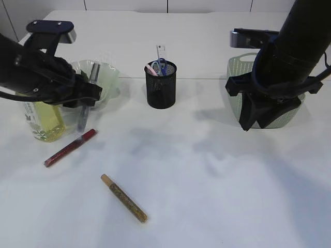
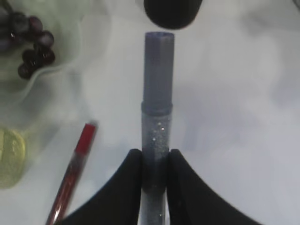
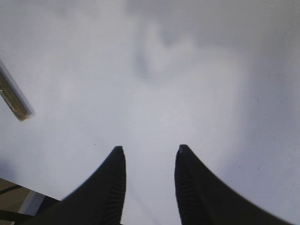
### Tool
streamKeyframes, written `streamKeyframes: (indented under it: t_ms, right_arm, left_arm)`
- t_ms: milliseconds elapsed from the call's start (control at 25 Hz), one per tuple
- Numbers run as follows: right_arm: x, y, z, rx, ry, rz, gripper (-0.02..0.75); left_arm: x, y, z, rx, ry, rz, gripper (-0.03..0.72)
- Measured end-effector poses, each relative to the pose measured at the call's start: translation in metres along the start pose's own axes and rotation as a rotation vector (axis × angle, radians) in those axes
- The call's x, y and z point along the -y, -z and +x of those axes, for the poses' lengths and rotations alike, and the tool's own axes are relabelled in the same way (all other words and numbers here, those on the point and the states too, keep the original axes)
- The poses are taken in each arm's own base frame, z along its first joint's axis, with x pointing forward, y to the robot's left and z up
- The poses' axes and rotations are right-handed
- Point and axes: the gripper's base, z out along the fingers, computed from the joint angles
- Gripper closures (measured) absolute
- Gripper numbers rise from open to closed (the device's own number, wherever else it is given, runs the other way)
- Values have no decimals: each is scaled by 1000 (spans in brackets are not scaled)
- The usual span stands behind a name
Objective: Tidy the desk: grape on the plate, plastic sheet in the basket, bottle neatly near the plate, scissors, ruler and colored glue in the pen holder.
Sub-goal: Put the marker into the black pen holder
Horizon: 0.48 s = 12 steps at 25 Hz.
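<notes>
Grip check: left end effector point(image 2: 154, 161) clamped on grey-blue glitter glue tube with opaque cap point(image 2: 157, 122), pinched low on the clear barrel so the capped end leads, probably for a tip-first drop into the black mesh pen holder point(image 1: 161, 85) ahead and to its right. Tube off the white desk point(image 1: 217, 196) in the exterior view. Red glitter glue tube point(image 2: 72, 176) lying on the desk just left of the pads; gold glitter glue tube point(image 1: 124, 198) farther out, both not yet stowed. Dark grapes point(image 2: 33, 47) in the pale green ruffled plate point(image 2: 70, 65) ahead-left. Right end effector point(image 3: 149, 180) apart, holding nothing, parked over bare desk.
</notes>
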Motion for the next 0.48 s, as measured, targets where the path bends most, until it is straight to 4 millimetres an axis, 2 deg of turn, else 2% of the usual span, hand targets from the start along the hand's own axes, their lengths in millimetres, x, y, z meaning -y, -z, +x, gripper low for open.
streamKeyframes:
  t_ms: [240, 480]
  right_arm:
    - [0, 0, 0, 0, 2, 0, 447]
    - [0, 0, 0, 0, 26, 2, 447]
  left_arm:
    - [-1, -1, -22, 253, 4, -6, 565]
    - [-4, -17, -37, 498, 36, -16, 565]
